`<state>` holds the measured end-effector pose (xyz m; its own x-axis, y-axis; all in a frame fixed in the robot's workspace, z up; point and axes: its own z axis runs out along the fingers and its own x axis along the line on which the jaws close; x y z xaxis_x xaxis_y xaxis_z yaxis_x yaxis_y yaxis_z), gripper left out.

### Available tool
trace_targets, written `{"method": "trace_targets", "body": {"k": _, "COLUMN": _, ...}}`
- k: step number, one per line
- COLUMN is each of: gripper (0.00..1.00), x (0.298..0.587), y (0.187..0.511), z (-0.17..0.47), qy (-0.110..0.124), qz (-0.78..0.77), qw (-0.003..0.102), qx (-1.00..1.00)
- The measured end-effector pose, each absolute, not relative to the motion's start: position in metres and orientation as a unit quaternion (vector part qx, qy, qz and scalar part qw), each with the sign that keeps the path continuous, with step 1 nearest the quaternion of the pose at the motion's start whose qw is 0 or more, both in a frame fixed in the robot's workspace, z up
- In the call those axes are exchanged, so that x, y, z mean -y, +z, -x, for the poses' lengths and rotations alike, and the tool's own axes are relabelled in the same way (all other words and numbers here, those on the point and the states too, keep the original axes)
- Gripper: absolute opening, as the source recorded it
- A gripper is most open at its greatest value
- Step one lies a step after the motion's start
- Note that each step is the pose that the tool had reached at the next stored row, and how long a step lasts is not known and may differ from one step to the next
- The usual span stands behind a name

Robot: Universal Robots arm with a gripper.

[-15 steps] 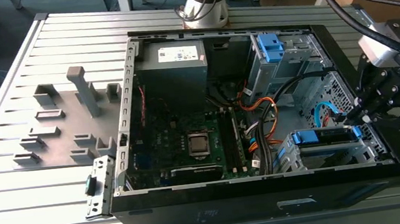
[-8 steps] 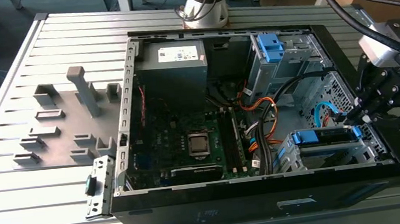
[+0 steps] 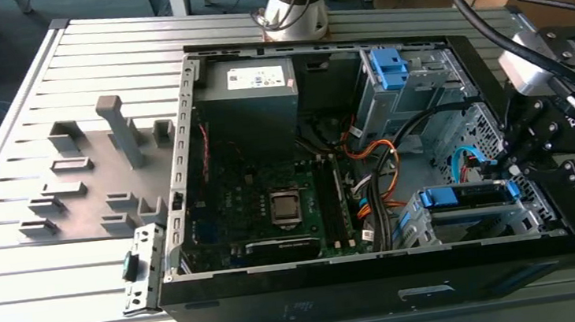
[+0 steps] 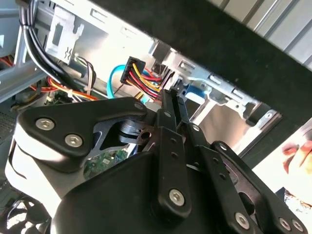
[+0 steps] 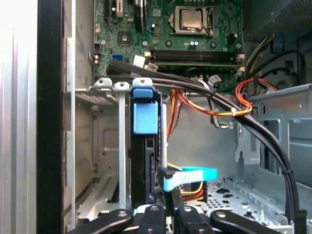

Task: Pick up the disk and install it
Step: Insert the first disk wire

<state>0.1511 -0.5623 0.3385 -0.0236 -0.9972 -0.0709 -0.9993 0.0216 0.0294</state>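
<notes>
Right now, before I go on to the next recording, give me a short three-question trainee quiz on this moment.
1. True or false: the disk stands inside the metal drive cage of the computer case.
2. Where is the gripper?
A. At the case's side on the exterior view's right, near the disk's cage
B. Over the power supply
C. Over the grey fixtures on the table
3. Fill in: the plastic tab at the disk's end is coloured ____.

Key: 1 true; 2 A; 3 blue.
</notes>
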Motion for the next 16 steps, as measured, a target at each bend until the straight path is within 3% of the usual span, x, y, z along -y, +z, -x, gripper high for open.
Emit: {"method": "trace_targets", "body": {"k": 16, "gripper": 0.16, "x": 0.5665, "y": 0.3356, "z": -0.1424, "qy": 0.032, "qz": 0.699, "qw": 0.015, "qx": -0.715}}
